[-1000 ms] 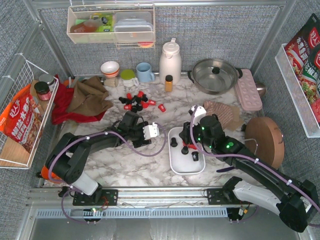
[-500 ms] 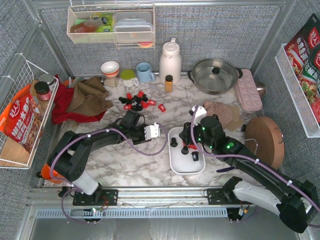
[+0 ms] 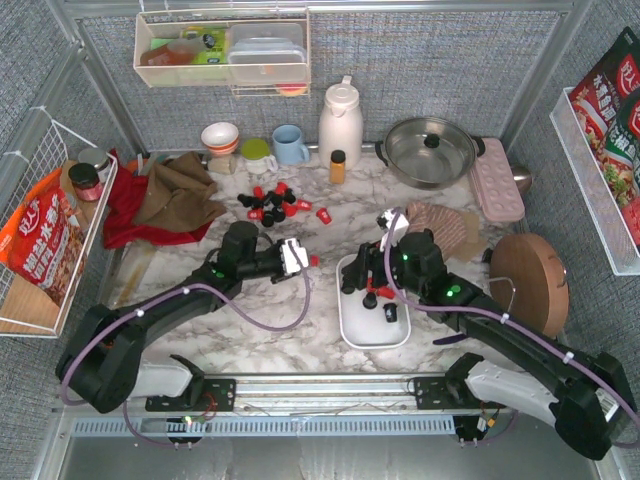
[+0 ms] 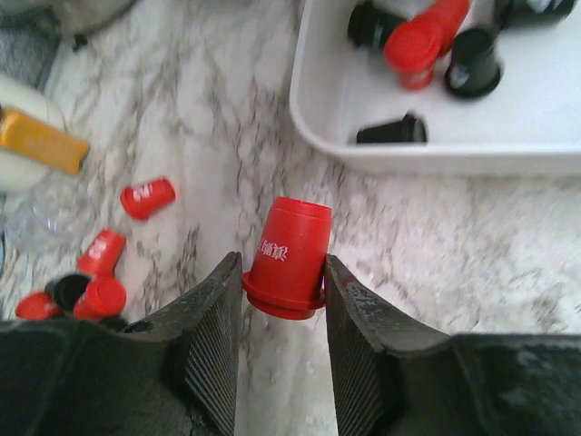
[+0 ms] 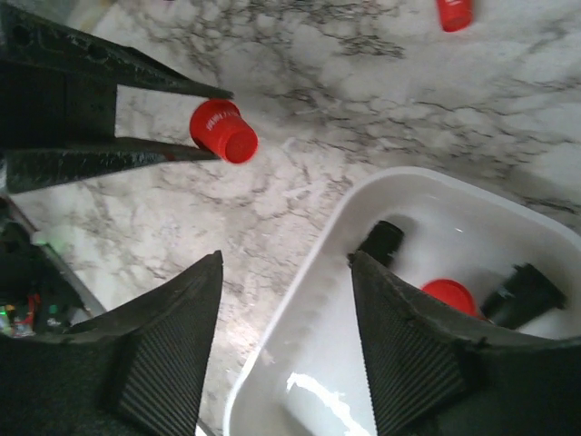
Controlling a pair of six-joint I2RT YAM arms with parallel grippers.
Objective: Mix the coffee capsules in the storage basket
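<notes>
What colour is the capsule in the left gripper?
Red capsule, white lettering; left wrist view shows it best.

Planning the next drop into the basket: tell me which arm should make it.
Right. The left gripper is shut on a red capsule beside the white basket, probably ready to hand it to the right gripper. The right gripper hangs open and empty over the basket's corner.

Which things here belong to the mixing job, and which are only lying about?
Job: red capsule held in the left tool; loose capsules; white basket; capsules inside it.
Lying about: white jug, blue mug, steel pot, amber bottle, cloths.
</notes>
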